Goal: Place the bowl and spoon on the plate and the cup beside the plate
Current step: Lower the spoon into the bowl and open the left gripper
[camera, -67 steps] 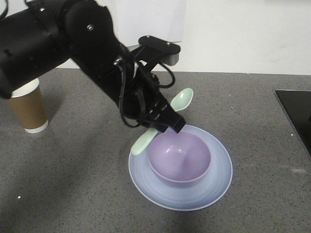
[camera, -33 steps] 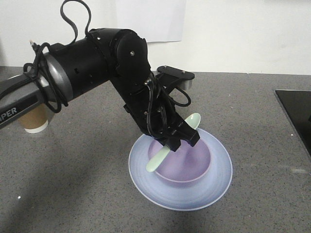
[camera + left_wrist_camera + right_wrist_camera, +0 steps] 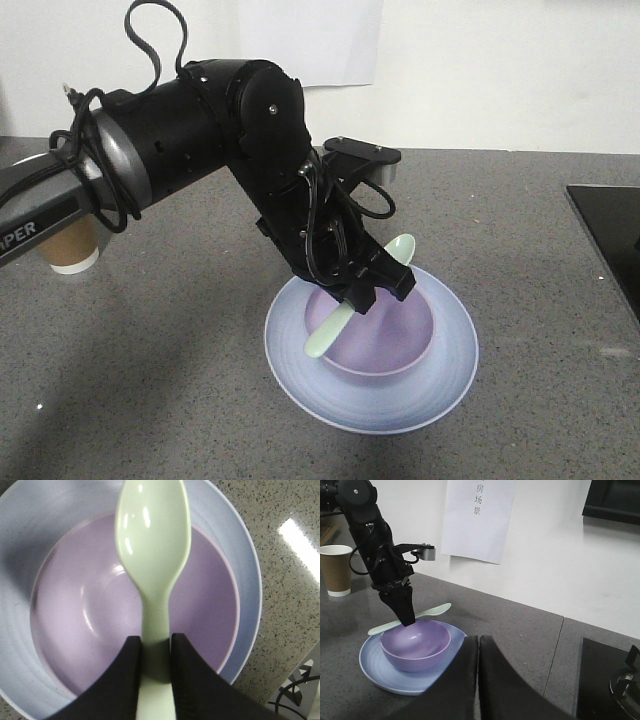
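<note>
The lavender bowl [image 3: 390, 345] sits in the middle of the pale blue plate [image 3: 300, 385]. My left gripper [image 3: 368, 290] is shut on the handle of the mint-green spoon [image 3: 400, 247] and holds it level just above the bowl. The scoop points to the far right and the handle end sticks out over the near left rim. In the left wrist view the spoon [image 3: 152, 555] runs from the gripper [image 3: 155, 647] over the bowl [image 3: 85, 625] and plate [image 3: 20, 540]. The brown cup [image 3: 68, 245] stands far left, partly behind the arm. My right gripper [image 3: 478, 642] is shut and holds nothing, right of the plate [image 3: 395, 682].
A black stove top [image 3: 610, 230] lies at the right edge of the grey counter. A white wall with a paper sheet [image 3: 477, 515] stands behind. The left arm's bulk [image 3: 190, 130] reaches over the counter between cup and plate.
The left arm has swung down and lowered the spoon toward the bowl. In the last half second it sank only slightly.
</note>
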{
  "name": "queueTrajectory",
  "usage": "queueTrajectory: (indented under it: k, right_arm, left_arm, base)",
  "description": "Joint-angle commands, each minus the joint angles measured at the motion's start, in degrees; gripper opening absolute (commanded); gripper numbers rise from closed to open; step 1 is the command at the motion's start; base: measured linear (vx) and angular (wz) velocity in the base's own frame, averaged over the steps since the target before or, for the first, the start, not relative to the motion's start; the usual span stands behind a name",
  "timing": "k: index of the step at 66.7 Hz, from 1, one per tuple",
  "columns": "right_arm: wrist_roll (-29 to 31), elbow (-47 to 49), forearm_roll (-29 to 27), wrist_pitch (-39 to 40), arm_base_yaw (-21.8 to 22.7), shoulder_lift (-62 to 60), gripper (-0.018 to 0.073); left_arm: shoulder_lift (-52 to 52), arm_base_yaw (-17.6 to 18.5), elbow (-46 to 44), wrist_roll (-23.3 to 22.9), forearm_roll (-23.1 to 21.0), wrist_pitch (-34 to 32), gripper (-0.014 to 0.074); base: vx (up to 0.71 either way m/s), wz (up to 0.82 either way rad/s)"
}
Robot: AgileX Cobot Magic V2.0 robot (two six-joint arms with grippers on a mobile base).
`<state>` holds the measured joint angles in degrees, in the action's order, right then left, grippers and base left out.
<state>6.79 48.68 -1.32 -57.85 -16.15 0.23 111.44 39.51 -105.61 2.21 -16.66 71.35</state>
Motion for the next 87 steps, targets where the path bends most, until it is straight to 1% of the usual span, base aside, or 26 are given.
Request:
queueTrajectory:
  k: [1,15,39,50,64,80,87]
  right_arm:
    - [0.69,0.75,0.38,3.98,-0.08,2.0,-0.0006]
    - [0.69,0.75,0.3,3.96,-0.08,2.0,-0.0006]
    - [0.69,0.75,0.43,3.96,-0.08,2.0,-0.0006]
    - [0.69,0.75,0.16,3.85,-0.08,2.0,-0.0006]
    - [0.69,0.75,0.16,3.68,-0.08,2.0,-0.0006]
    - [0.69,0.75,0.16,2.33,-0.08,2.0,-0.0006]
    - [0.69,0.75,0.16,2.3,-0.08,2.0,-0.0006]
  left_arm:
    - [-3.19,0.3,-1.7,-0.63,-1.35,0.36,-0.0007]
    - [-3.82,0.3,1.14,-0.51,-1.14,0.36,-0.0007]
    - [-4.16,0.3,0.96,-0.43,-1.06,0.36,-0.0003]
    - [-4.32,0.3,0.96,-0.48,-1.37,0.36,0.0023]
    - [-4.41,0.3,0.96,-1.05,-1.57,0.36,0.0121]
    - [-4.41,0.3,0.96,-2.21,-1.57,0.36,0.0288]
    - [-4.41,0.3,0.96,-2.21,-1.57,0.36,0.034]
  base:
    - [0.0,0.0]
    - [0.0,0.0]
    - [0.0,0.0]
    - [0.0,0.0]
    - [0.0,0.0]
    - [0.0,0.0]
    - [0.0,0.0]
